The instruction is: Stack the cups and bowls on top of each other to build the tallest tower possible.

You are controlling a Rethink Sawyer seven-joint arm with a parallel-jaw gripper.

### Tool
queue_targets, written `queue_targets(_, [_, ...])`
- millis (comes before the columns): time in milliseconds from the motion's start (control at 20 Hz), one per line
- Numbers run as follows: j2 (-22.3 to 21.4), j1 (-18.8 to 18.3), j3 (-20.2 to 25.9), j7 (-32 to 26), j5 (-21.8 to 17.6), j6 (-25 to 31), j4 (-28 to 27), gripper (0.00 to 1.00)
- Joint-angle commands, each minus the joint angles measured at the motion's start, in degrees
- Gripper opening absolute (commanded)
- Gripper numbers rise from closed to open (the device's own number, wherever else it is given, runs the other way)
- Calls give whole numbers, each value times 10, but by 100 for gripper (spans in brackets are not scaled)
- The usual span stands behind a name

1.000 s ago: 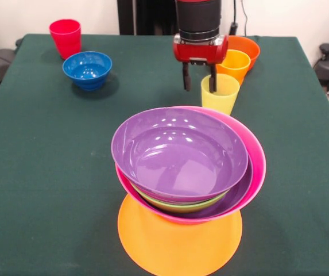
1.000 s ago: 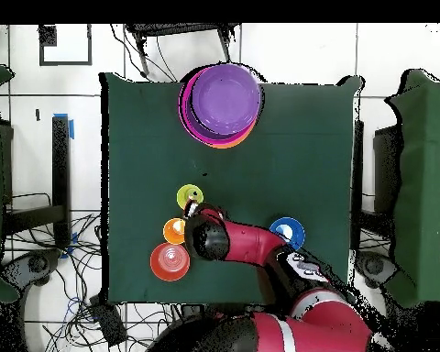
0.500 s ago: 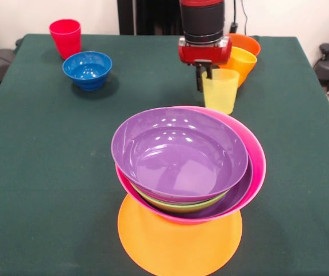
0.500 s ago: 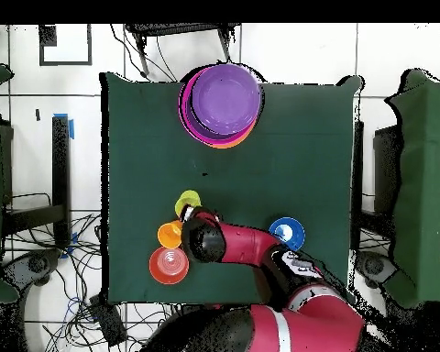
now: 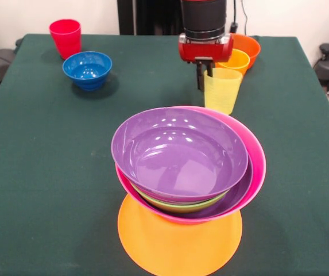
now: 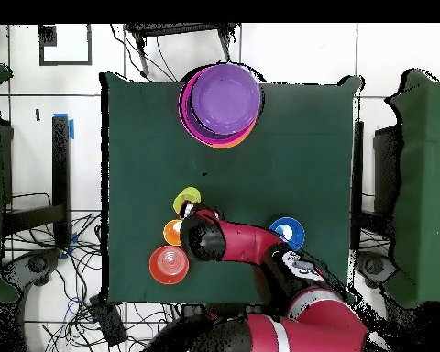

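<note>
My pincer [image 5: 205, 77] is clenched on the rim of the translucent yellow cup [image 5: 221, 92], one finger inside the wall and one outside, and the cup is still on the green surface [image 5: 43, 172], tilted slightly. Just behind it sits the orange-yellow cup [image 5: 236, 59], with a small red-orange bowl [image 5: 249, 46] right behind that. The tower [image 5: 184, 172] stands near the camera in the front view, well apart from the cup I hold: a flat, wide orange bowl [image 5: 175, 247] at the bottom, then a pink bowl [image 5: 257, 167], a sliver of lime green bowl [image 5: 178, 205], and a purple bowl [image 5: 178, 150] open on top, with a second purple rim showing under it. A small blue bowl [image 5: 87, 69] and a red cup [image 5: 65, 37] wait at the far left corner. From overhead, the arm [image 6: 251, 246] hides part of the yellow cup. I judge the cup to be very light, thin-walled and slick, so it may flex or swing in a rim pinch; a hold lower down the wall would be steadier. The glossy bowls will slide on each other, and the pile already leans to one side, so anything set on it should go down softly and centred.
</note>
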Motion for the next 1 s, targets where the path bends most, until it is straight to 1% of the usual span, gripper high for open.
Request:
queue_targets(50, [-69, -8, 56, 60, 18, 90, 12, 0])
queue_targets(100, [-84, -9, 58, 60, 23, 103, 15, 0])
queue_targets(350, [-115, -15, 64, 55, 42, 152, 2, 0])
queue_targets(450, [-119, -15, 64, 56, 46, 157, -4, 0])
queue_targets(700, [-108, -10, 63, 60, 61, 164, -33, 0])
queue_targets(850, [-103, -4, 55, 58, 70, 180, -58, 0])
queue_targets(1000, [-109, 4, 45, 53, 79, 215, -84, 0])
